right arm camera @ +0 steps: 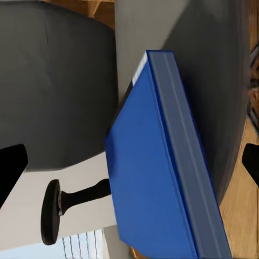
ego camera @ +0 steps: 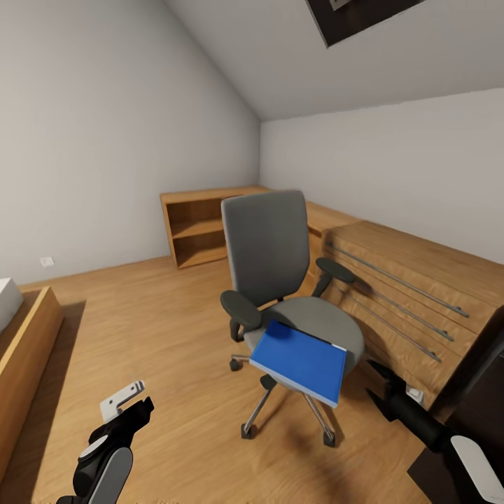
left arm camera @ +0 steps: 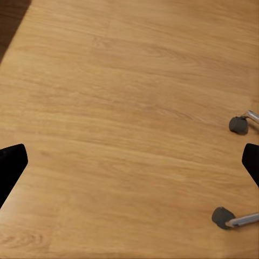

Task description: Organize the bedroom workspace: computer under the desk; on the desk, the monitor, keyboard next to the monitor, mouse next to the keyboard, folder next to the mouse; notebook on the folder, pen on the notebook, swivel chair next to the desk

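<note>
One folder point(ego camera: 301, 360): bright blue, flat on the grey seat, front corner overhanging the seat edge; just ahead of and left of the right gripper point(ego camera: 383, 389), apart from it; seen close between the fingertips in the right wrist view point(right arm camera: 156, 178), pale edge at one end.
Swivel chair point(ego camera: 269, 259): upright, grey backrest behind the folder, dark round armrests on both sides, metal star base on casters; stood ahead of both grippers, nearer the right one; two casters point(left arm camera: 238, 125) seen past the left gripper's fingers.
Right gripper: dark, pointed toward the chair seat; jaws spread wide, nothing between them, fingertips point(right arm camera: 11, 170) at the view's edges.
Left gripper point(ego camera: 129, 402): high above the wooden floor point(ego camera: 161, 329), well left of the chair base; jaws parted, nothing held, fingertips point(left arm camera: 11, 164) wide apart.
Wooden drawer chest point(ego camera: 413, 301): light wood with long metal handles, beyond the right gripper, beside the chair.
Open wooden shelf point(ego camera: 203, 227): against the far wall, behind the chair.
</note>
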Motion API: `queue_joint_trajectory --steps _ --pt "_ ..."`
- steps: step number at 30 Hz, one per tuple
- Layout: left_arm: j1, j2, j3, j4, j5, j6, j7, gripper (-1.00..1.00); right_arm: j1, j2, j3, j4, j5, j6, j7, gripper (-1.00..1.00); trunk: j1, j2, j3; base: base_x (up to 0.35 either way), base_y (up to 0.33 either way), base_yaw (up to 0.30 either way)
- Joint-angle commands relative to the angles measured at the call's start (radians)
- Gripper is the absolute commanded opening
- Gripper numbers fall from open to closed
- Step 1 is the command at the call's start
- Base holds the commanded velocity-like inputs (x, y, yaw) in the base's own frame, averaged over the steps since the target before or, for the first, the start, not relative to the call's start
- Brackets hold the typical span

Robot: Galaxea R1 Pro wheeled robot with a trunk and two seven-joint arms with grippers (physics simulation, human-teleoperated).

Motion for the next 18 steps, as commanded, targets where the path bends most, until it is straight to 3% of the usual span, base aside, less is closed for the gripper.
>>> queue_joint_trajectory --steps 1,10,18 --pt "-0.001 0.001 -0.002 -0.001 0.006 0.002 0.008 1.0 -0.001 -0.003 -0.002 0.002 0.001 0.005 0.003 1.0 0.004 -0.008 -0.004 0.0 0.0 0.0" --pt "-0.001 0.0 -0.002 -0.002 0.006 0.002 0.008 1.0 -0.001 -0.006 -0.002 0.006 0.001 0.003 0.002 1.0 0.038 -0.071 -0.032 0.0 0.0 0.0" --pt "-0.001 0.001 -0.002 -0.002 0.006 0.004 0.009 1.0 -0.003 0.005 0.022 0.056 0.007 -0.001 0.003 1.0 0.038 -0.071 -0.032 0.0 0.0 0.0"
